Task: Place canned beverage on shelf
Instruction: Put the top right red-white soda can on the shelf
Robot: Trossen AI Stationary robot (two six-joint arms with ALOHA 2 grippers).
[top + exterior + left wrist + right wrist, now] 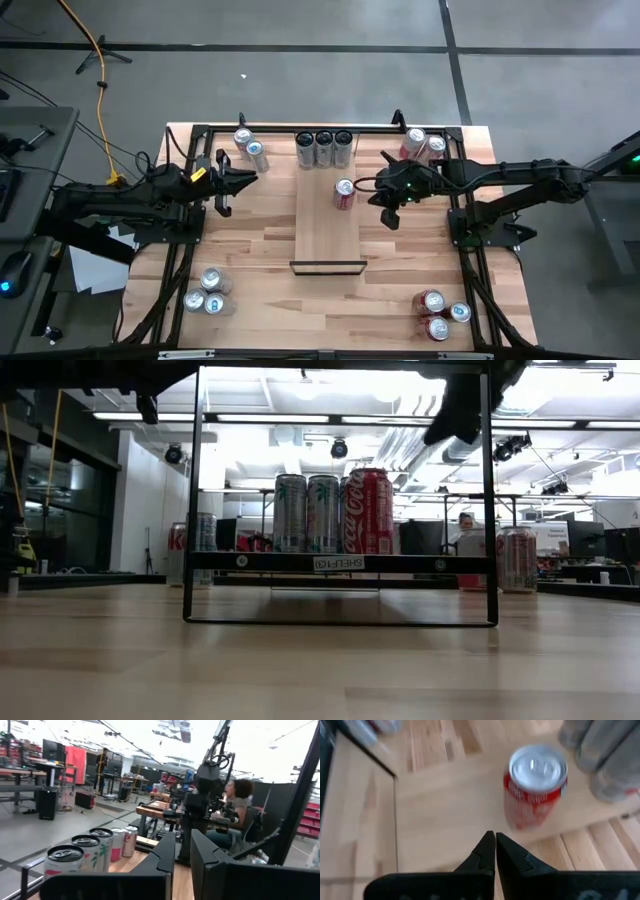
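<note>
I see one can (344, 193) standing on the shelf (327, 235), in front of three cans (324, 148) at its far end. My right gripper (389, 212) sits just right of it.

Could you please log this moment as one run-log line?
red can: upright on shelf | right gripper: shut, empty, beside shelf | left gripper: shut, empty

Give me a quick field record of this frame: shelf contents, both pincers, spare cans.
shelf: pale panel, mid-table
on shelf: three silver cans in a row at the far end; one red can upright just in front of them
left pincer: shut, empty, left of the shelf
right pincer: shut, empty, just right of the red can, not touching it
spare cans: groups at all four table corners
person: seated in the room beyond the table, seen from the left wrist
</note>
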